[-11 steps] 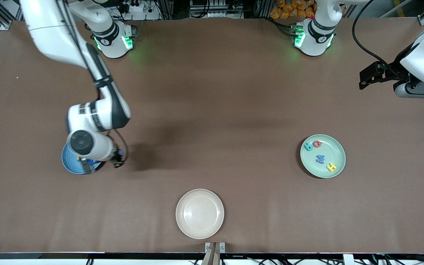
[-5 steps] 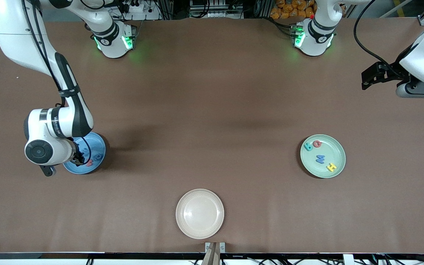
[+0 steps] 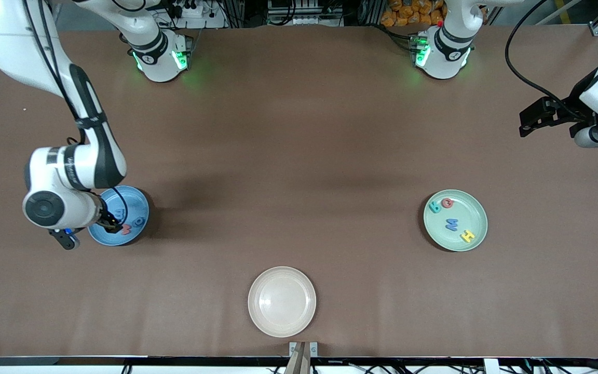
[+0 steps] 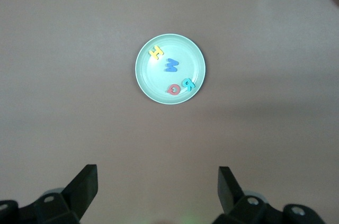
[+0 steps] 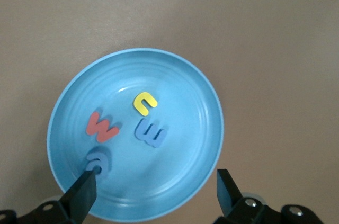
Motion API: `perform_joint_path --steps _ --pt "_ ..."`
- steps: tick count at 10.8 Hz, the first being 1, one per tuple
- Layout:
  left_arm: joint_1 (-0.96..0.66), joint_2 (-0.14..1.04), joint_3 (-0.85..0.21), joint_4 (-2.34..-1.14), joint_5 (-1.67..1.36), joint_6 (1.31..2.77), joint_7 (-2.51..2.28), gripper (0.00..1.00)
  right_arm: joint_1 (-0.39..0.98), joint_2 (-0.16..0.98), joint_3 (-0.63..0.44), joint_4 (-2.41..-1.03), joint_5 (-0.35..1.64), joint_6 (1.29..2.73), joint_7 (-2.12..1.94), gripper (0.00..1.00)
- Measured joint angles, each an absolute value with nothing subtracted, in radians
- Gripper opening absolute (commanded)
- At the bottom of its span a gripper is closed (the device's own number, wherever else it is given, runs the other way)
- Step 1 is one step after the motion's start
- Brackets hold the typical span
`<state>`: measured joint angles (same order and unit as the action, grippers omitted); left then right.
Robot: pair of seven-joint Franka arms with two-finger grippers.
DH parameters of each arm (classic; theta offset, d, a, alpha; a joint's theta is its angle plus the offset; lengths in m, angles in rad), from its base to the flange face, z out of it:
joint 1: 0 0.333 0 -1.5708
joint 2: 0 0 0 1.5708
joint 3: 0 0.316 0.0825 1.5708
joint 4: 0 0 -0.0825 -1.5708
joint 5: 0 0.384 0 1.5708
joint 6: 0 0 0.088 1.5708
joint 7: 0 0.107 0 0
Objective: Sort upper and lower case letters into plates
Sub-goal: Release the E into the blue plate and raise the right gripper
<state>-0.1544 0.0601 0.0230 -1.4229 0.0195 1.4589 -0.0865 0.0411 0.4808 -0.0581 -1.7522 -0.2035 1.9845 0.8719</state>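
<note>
Right gripper (image 5: 153,192): I see its jaws spread wide and gripping nothing, hanging over the blue plate (image 5: 190,91).
Blue plate: round, shallow, smooth with faint rings, directly under my right gripper, toward the right arm's end of the table (image 3: 299,130).
Letters below the right gripper: four small flat pieces lying in the blue plate, a yellow hook shape (image 5: 144,102), a red w (image 5: 101,126), a blue m (image 5: 151,132) and a blue-grey arch (image 5: 97,160) just under one fingertip.
Left gripper (image 4: 158,187): I see its jaws wide apart and empty; that arm waits high above the table.
Mint plate (image 4: 153,83): round, matte, well below my left gripper.
Letters in the mint plate: a yellow H (image 4: 155,52), a blue M (image 4: 170,65), a red Q (image 4: 174,89) and a teal one (image 4: 188,83), all lying flat in a loose row.
Cream plate (image 3: 282,301): glossy, round, apart from both grippers, nearest the front camera.
</note>
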Motion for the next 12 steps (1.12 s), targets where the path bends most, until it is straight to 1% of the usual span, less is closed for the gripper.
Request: perform_joint_path --steps 5,7,9,10,12 --pt "-0.157 0.040 0.016 -1.424 0.013 1.456 -0.087 1.00 0.020 0.208 -0.046 -1.962 -0.089 1.975 0.374 1.00" --pt "-0.157 0.037 0.016 -1.428 0.013 1.456 -0.087 1.00 0.021 0.115 -0.038 -2.008 -0.051 1.969 0.232 1.00" --pt "-0.156 0.031 0.016 -1.431 0.013 1.455 -0.088 1.00 0.028 0.059 -0.029 -2.000 -0.021 1.950 0.108 1.00" --pt "-0.154 0.029 0.018 -1.432 0.013 1.454 -0.088 1.00 0.029 0.039 -0.024 -1.963 -0.017 1.896 0.047 1.00" --pt "-0.152 0.028 0.020 -1.433 0.013 1.453 -0.088 1.00 0.030 0.021 -0.021 -1.836 -0.014 1.780 -0.031 1.00"
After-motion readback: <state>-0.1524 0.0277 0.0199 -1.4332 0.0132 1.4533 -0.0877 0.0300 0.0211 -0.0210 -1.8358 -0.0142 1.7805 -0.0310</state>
